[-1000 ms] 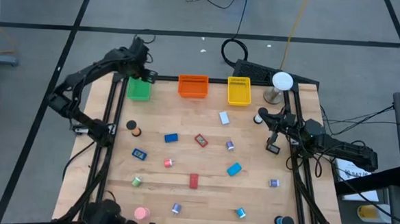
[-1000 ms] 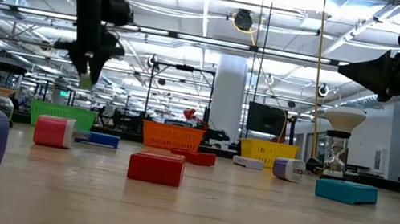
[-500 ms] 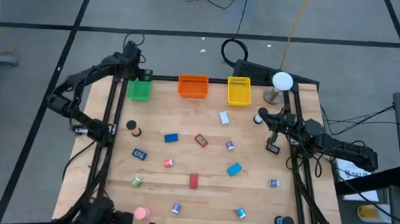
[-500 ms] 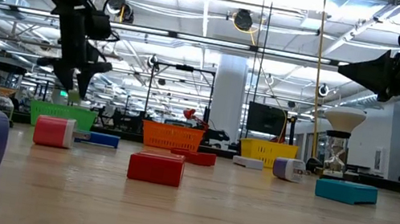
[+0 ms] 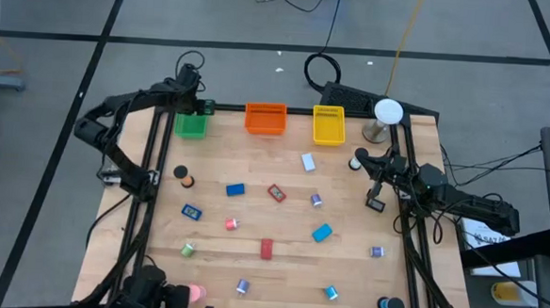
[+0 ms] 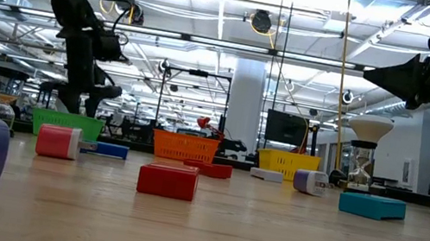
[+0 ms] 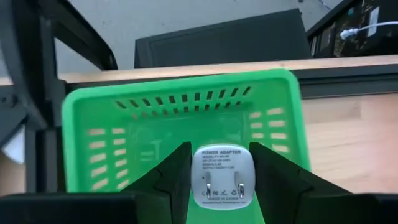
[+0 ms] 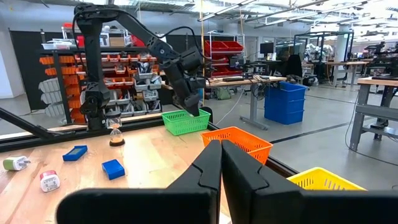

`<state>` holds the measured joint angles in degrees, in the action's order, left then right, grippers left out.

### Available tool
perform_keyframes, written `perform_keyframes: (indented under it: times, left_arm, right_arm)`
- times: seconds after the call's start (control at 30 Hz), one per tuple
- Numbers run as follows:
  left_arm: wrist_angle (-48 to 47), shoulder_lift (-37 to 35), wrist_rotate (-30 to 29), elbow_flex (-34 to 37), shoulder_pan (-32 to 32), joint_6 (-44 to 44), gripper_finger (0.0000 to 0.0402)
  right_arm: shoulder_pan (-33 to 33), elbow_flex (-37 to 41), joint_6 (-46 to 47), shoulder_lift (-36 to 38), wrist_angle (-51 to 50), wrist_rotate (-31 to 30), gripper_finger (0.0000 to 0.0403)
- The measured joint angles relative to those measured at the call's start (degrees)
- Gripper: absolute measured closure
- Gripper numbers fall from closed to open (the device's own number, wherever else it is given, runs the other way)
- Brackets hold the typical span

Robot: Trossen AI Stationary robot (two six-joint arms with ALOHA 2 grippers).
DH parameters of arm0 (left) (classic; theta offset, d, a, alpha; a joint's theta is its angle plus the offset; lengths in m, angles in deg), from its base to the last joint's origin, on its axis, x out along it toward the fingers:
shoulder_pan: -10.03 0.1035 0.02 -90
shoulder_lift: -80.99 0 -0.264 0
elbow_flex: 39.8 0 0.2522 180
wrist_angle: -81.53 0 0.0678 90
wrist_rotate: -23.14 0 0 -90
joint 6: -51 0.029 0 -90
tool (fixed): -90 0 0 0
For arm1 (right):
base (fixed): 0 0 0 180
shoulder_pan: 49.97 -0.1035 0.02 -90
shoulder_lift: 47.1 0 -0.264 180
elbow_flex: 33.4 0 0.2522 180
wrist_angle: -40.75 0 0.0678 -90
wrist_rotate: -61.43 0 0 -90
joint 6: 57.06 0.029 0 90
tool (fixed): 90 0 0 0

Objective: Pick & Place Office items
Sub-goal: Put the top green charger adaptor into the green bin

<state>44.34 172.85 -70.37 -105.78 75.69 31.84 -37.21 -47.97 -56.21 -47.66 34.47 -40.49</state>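
The left gripper pinches a white power adapter between its two dark fingers, prongs facing the wrist camera. Straight beyond it lies the green tray, filling the middle of that view. In the high view the left gripper sits at the upper left of the table, right over the green tray; the adapter itself cannot be made out from above. In the low view the gripper hangs just above the tray at left.

The right gripper has its fingers pressed together, holding nothing, and waits at the table's right edge.

The other items are scattered across the middle and lower part of the table, well apart from both grippers: a blue block, a red block, a pink roll. The pink roll is partly cut off by the arm base at the bottom of the high view.
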Motion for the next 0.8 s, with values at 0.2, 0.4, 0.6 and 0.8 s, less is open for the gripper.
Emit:
perform_keyframes:
  times: [0.2, 0.4, 0.6, 0.8]
  left_arm:
    - [0.6, 2.3, 1.0, -0.4, 0.4, 0.1, 0.0257]
    - [2.0, 2.3, 1.1, -0.4, 0.3, 0.8, 0.0256]
    - [1.6, 2.3, 1.1, -0.4, 0.3, 1.0, 0.0246]
    - [1.0, 2.3, 1.1, -0.4, 0.3, 1.3, 0.0210]
  right_arm:
    - [0.0, 0.0, 0.0, 0.0, 0.0, 0.0, 0.0399]
    - [0.0, 0.0, 0.0, 0.0, 0.0, 0.0, 0.0399]
    - [0.0, 0.0, 0.0, 0.0, 0.0, 0.0, 0.0399]
    - [0.0, 0.0, 0.0, 0.0, 0.0, 0.0, 0.0399]
